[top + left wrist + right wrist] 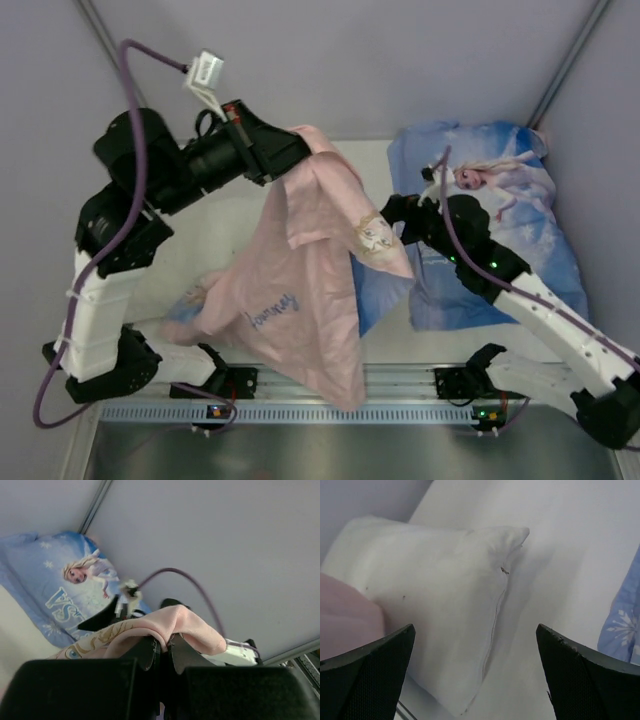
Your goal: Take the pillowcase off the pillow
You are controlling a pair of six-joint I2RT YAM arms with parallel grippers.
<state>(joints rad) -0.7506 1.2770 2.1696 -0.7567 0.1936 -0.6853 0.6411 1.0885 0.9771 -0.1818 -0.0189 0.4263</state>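
Observation:
My left gripper (298, 150) is raised and shut on a fold of the pillowcase (310, 290). The case hangs down pink side out to the table's near edge, with a little blue showing at its lower left. In the left wrist view the pink fabric (185, 622) bunches over my shut gripper (169, 642). The plain white pillow (215, 240) lies on the table at the left, partly hidden behind the hanging case. In the right wrist view the pillow (445, 590) shows bare, with its seam in sight. My right gripper (392, 212) (475, 630) is open and empty, beside the case's right edge.
A second pillow clad in blue Elsa print (500, 200) lies at the back right, also in the left wrist view (60, 595). Grey walls close in the back and sides. A metal rail (400, 385) runs along the near edge between the arm bases.

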